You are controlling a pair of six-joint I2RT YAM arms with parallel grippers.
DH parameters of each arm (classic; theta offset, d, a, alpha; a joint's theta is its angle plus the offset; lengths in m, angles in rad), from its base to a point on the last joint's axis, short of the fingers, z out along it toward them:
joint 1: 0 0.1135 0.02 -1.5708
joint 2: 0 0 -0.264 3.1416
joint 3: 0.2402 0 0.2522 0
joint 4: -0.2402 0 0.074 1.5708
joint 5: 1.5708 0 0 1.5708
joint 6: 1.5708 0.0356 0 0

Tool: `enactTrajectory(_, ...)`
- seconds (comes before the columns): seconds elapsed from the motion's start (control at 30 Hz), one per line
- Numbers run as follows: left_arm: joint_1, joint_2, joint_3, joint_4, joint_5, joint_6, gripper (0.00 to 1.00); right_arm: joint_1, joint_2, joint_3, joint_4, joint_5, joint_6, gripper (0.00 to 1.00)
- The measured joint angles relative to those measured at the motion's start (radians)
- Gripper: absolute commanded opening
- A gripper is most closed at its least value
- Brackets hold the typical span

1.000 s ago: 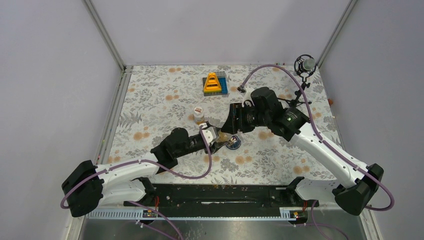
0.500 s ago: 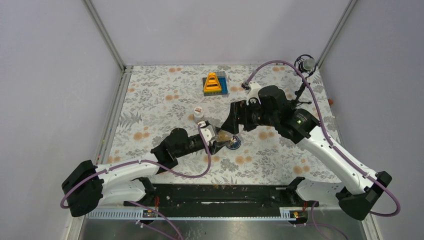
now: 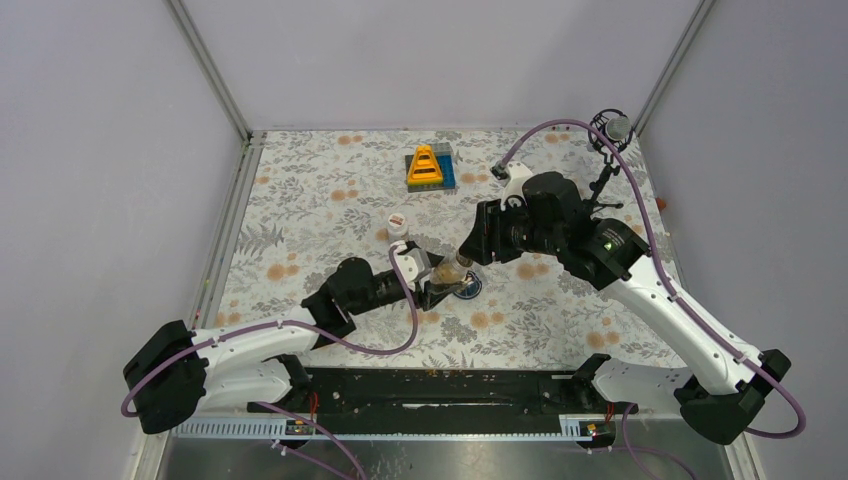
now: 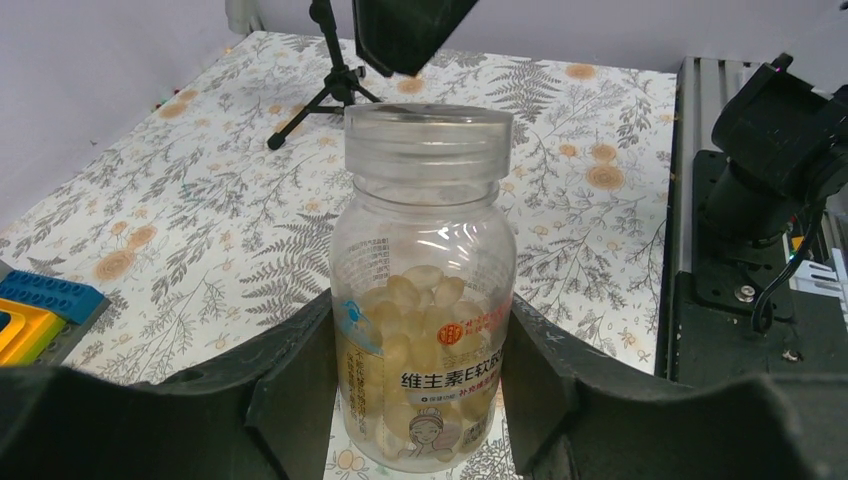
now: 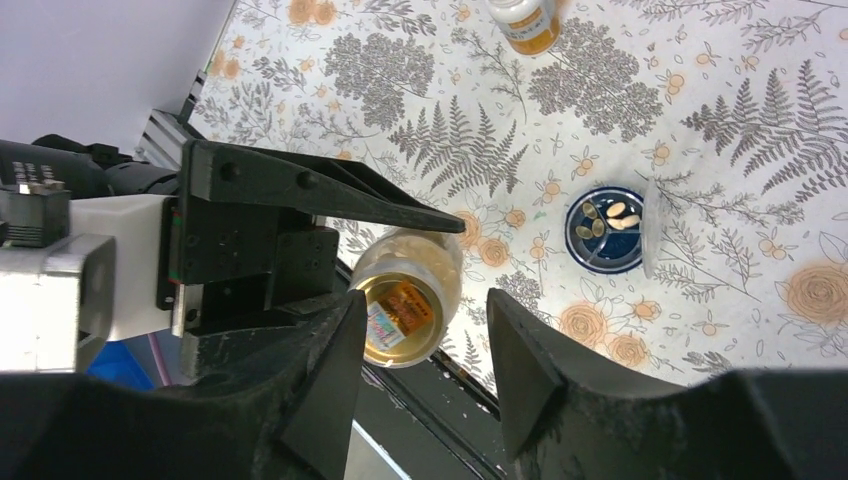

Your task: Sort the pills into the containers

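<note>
**Item: clear pill bottle, held in left gripper**

Location: the clear pill bottle (image 4: 425,290) sits between the fingers of the left gripper (image 4: 418,340). The fingers are clamped on its lower body from both sides. Its clear cap is on and pale capsules (image 4: 420,292) fill the lower half.

Right gripper (image 5: 425,300): jaws apart and holding nothing. It hangs just off the cap end without touching it.

Change since the earlier frame: the right arm has swung further right and its wrist has drawn back a little. The left arm has turned its wrist a little.

Surroundings:
- Dark-blue dish (image 5: 578,250) on the floral table cover (image 3: 300,200), near the bottle, with a few pills (image 5: 622,212) in it.
- White-capped bottle (image 5: 522,22), standing apart.
- Yellow toy (image 3: 426,164), far side.
- Microphone stand (image 3: 608,135), far right corner.
</note>
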Motion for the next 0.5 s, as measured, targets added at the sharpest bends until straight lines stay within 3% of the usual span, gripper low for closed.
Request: enactTrajectory(0.5,0.000,-0.007,-0.013,0.043,0.013,-0.039,0.00,0.000,0.000,-0.014,-0.006,-0.055,-0.068,0.46)
